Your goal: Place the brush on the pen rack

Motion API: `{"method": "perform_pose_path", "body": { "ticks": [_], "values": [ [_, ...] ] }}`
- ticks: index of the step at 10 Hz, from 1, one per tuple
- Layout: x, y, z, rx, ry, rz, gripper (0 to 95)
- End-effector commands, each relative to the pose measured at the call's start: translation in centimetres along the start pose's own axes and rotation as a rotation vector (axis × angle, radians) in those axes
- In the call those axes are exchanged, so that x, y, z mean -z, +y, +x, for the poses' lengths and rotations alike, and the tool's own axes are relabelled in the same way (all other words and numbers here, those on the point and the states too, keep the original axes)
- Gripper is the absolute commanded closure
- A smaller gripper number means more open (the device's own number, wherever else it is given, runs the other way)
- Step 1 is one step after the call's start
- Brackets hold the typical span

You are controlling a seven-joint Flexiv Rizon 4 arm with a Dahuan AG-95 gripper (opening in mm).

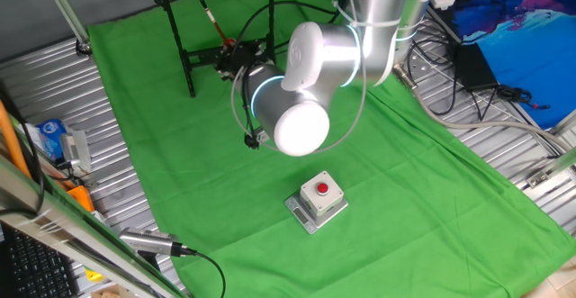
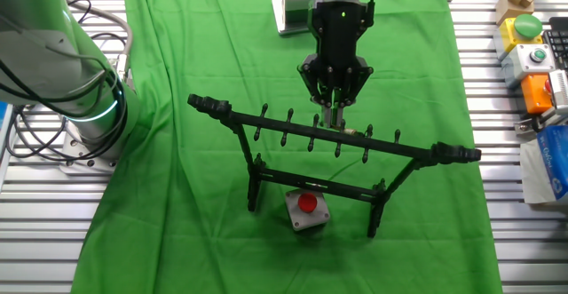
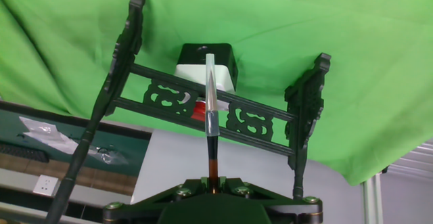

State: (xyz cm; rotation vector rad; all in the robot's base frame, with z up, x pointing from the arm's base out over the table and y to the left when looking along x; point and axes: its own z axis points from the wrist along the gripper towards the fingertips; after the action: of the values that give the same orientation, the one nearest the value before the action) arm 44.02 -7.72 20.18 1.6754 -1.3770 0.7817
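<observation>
Fingers (image 2: 335, 116) are gripping the brush (image 3: 211, 109); I'm seeing it apparently touching the pen rack (image 2: 266, 119) at its twelve o'clock side.

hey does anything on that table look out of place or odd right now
Nothing looks damaged or spilled. The pen rack stands upright on the green cloth, and the gripper holds the brush at its top bar.
</observation>
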Motion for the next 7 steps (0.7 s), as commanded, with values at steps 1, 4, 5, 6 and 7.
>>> {"method": "perform_pose_path", "body": {
  "ticks": [1,4,5,6,7],
  "values": [
    [0.02,0.00,-0.06,0.007,0.000,0.001,57.0],
    [0.02,0.00,-0.06,0.015,-0.006,0.002,38.0],
    [0.02,0.00,-0.05,0.013,-0.009,0.002,38.0],
    [0.03,-0.01,-0.05,0.002,-0.023,0.005,38.0],
    [0.08,-0.14,-0.11,-0.014,-0.055,0.012,38.0]
  ]
}}
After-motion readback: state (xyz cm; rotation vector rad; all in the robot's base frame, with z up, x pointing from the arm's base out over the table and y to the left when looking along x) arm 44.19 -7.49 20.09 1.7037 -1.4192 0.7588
